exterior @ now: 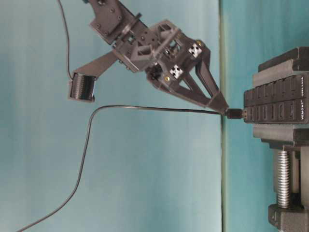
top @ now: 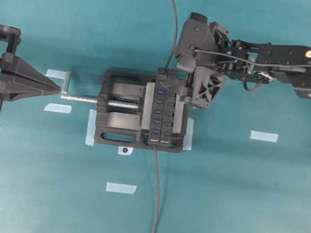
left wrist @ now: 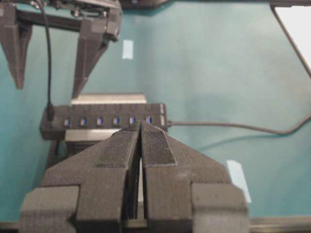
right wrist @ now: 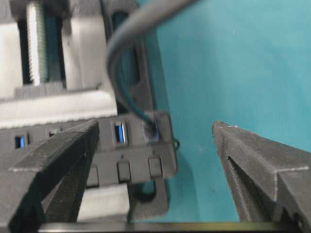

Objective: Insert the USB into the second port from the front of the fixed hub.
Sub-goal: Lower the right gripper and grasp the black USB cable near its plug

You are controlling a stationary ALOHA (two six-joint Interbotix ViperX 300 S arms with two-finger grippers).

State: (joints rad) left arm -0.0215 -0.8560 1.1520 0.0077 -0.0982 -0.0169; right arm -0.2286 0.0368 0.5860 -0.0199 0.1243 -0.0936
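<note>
The teal counter carries everything, with strips of pale tape stuck here and there on it. At its middle sits a black vise with a silver screw sticking out toward the left arm. The vise clamps the hub, a long narrow black strip with a row of blue ports and black buttons beside them. The hub's own cable leaves its near end and trails off the lower edge of the overhead view.

The right arm reaches in from the right side, and the right gripper hangs at the far end of the hub. Its jaws stand wide apart and hold nothing; in the right wrist view the two fingers frame the end of the hub with clear counter between them.

The left gripper lies level on the left, its tip right by the end of the vise screw. Its jaws are pressed together with nothing between them, as the left wrist view shows.

The USB is a small black plug seated in the port at the far end of the hub, free of both grippers. Its thin dark cable loops away from it across the counter.
</note>
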